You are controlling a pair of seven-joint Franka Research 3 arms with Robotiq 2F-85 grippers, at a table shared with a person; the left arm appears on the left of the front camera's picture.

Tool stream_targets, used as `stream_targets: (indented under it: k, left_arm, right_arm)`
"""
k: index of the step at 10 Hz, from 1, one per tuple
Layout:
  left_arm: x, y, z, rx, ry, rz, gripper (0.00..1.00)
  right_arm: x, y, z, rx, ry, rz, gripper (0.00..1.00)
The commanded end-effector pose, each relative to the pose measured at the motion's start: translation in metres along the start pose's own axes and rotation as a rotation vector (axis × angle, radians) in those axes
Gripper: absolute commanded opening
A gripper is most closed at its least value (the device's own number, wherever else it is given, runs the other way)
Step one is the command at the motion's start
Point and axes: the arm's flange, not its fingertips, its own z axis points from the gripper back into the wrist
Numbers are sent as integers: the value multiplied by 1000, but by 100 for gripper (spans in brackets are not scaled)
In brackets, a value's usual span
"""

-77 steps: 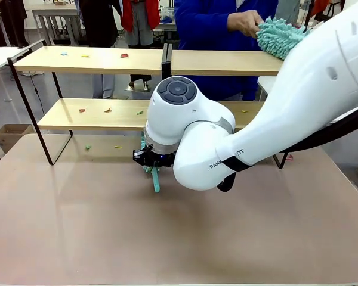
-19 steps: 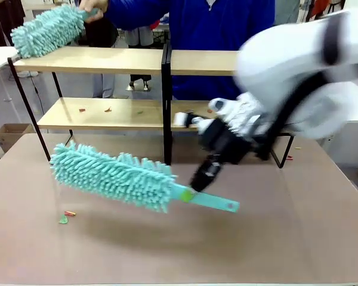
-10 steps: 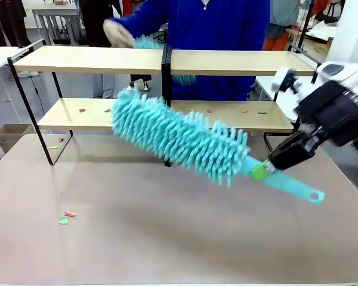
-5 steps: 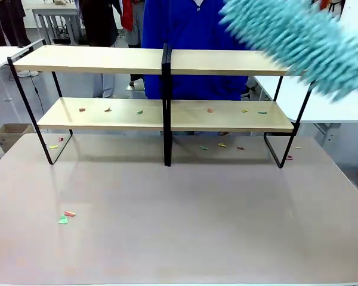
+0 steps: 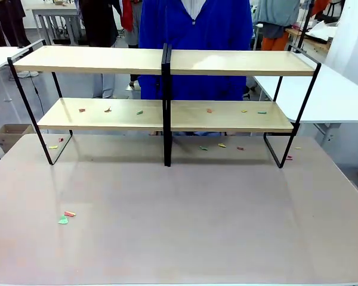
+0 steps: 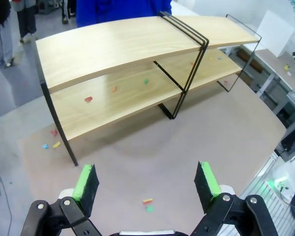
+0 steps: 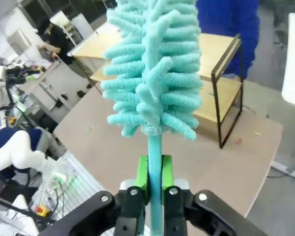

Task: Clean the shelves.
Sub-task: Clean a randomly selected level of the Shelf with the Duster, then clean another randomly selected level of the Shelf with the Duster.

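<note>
1. R gripper (image 7: 155, 178) is clamped on the thin handle of the teal duster (image 7: 155, 73). Green pads pinch it from both sides, prob. so the head can't twist. The head stands at 12 o'clock in R wrist view, in line w/ the fingers, so an arm sweep would carry straight into the fluff.
2. The shelves (image 5: 95, 59) stand at 12 o'clock on the table (image 5: 197, 238), along its far side, open front twd the robot. Both boards look reachable. In R wrist view they lie behind the duster at approx. 2 o'clock, well apart from it. The duster is up in the air, not wiping.
3. Top board looks bare. Lower board carries small coloured scraps (image 5: 139, 112) either side of the centre post (image 5: 166, 107). More lie on the table under the shelves, plus two scraps (image 5: 65, 217) at 8 o'clock.
4. L gripper (image 6: 146, 182): fingers wide apart, nothing between. It hovers over the table w/ the shelves at 12 o'clock, prob. parked clear to leave room.
5. Person in blue (image 5: 194, 36) stands behind the shelves at 12 o'clock.
6. Judgement: lower board not yet done. The post likely forces one pass per half.
</note>
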Motion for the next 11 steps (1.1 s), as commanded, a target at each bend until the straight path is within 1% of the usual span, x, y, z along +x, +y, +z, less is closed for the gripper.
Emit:
stream_targets:
  k: [1, 11]
  left_arm:
    - [0, 1, -1, -3, 0, 3, 100]
    - [0, 1, -1, -3, 0, 3, 100]
  right_arm:
    - [3, 8, -5, 66, 31, 17, 12]
    - [0, 6, -9, 55, 35, 14, 12]
